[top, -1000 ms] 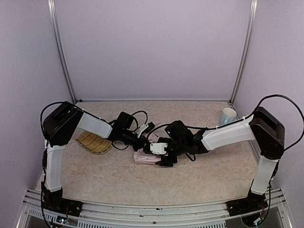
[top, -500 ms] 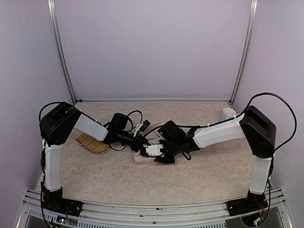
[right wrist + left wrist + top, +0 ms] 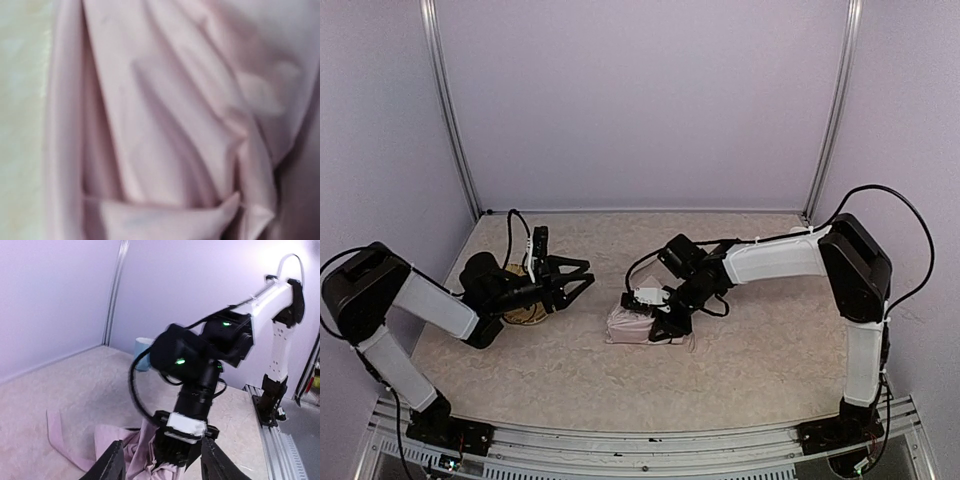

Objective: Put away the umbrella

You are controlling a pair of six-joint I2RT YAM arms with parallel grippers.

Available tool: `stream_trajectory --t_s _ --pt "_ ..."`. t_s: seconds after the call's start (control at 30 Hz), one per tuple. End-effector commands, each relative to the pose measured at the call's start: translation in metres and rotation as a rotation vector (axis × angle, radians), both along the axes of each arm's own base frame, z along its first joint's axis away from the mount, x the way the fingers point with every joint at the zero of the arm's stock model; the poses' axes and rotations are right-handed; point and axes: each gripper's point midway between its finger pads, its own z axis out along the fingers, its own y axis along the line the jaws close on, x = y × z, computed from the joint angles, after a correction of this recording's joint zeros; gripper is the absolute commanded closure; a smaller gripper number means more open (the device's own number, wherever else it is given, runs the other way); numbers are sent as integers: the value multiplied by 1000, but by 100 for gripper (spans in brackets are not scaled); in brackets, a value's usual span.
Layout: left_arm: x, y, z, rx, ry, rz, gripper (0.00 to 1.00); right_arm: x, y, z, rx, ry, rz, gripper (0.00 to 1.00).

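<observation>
Right pincer [image 3: 665,328] deep in pink umbrella [image 3: 628,325] folds, fingertips out of sight.

High rear view, wrist views, umbrella [image 3: 625,326] shared

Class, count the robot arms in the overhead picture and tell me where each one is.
2. The left arm stretches over the yellow woven tray at the table's left; the right arm bends down onto the umbrella near the centre. None looks hidden.
</observation>
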Motion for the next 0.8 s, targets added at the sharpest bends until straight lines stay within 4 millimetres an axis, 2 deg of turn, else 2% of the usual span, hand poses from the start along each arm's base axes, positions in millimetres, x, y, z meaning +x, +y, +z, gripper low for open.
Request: stream_trajectory --t_s 0.0,0.07,0.17,0.27,0.4,0.57,0.67,0.77 --pt "-33 -35 -30 363 -243 18 50 -69 -57 -34 -172 465 -72 71" --pt "-42 -46 -55 548 -286 -8 48 -74 -59 -29 -154 528 -66 70" --pt "-53 -53 -72 711 -366 -54 41 -81 -62 -29 -163 589 -41 70" --pt "-60 -64 -84 810 -496 -74 31 -85 -63 -33 -169 647 -21 69" --pt "-66 -89 -108 897 -577 -170 27 -80 -64 -47 -183 678 -38 68" --pt "-52 -107 -146 986 -558 -205 27 -68 -61 -56 -168 651 -50 69" --pt "-35 -109 -161 1047 -553 -158 27 -66 -59 -56 -151 641 -38 68" --pt "-32 -107 -181 1116 -515 -183 30 -61 -55 -54 -129 616 -22 68"
